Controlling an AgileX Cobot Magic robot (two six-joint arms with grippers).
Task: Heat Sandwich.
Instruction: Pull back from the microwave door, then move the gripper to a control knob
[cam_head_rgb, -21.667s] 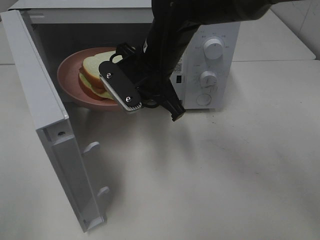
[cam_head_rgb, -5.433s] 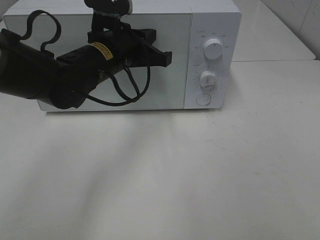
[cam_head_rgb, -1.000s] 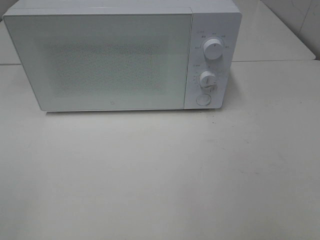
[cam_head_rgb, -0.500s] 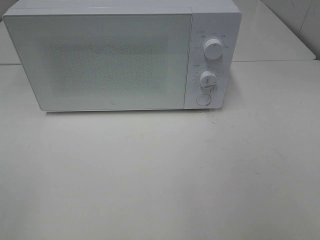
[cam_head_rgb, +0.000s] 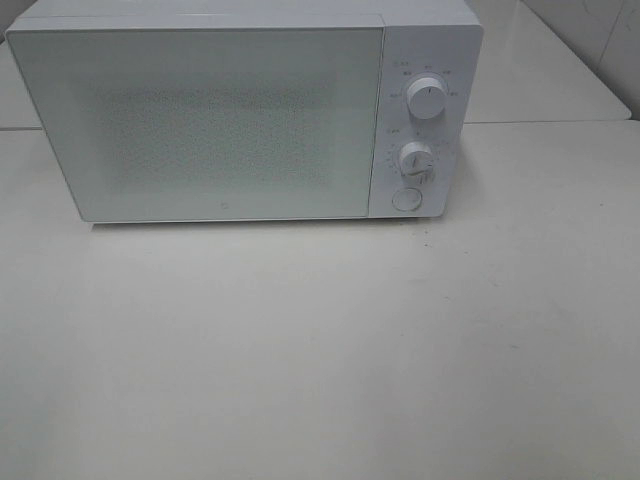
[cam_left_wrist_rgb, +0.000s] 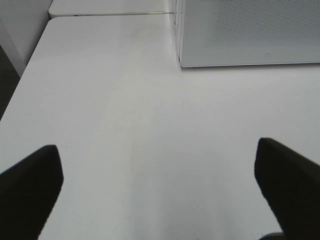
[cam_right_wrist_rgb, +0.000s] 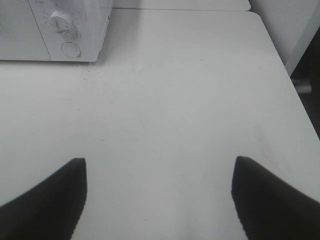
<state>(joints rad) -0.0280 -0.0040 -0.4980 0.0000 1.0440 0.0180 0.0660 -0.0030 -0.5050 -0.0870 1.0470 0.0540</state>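
The white microwave (cam_head_rgb: 240, 110) stands at the back of the table with its door (cam_head_rgb: 200, 120) shut, so the sandwich is hidden. Neither arm shows in the exterior high view. In the left wrist view my left gripper (cam_left_wrist_rgb: 160, 195) hangs open over bare table, its dark fingers (cam_left_wrist_rgb: 30, 190) wide apart, with the microwave's corner (cam_left_wrist_rgb: 250, 35) ahead. The right wrist view has my right gripper (cam_right_wrist_rgb: 160, 200) open too, nothing between its fingers (cam_right_wrist_rgb: 45, 205), and the microwave's control panel (cam_right_wrist_rgb: 67, 30) far ahead.
Two knobs (cam_head_rgb: 427, 100) and a round button (cam_head_rgb: 406, 199) sit on the microwave's right panel. White table (cam_head_rgb: 320, 350) stretches in front. The table's edge (cam_right_wrist_rgb: 292, 75) runs past my right gripper, and another edge (cam_left_wrist_rgb: 20, 85) lies by my left one.
Nothing differs over the last second. Earlier, the right arm set the plate with the sandwich inside, then the left arm shut the door and withdrew.
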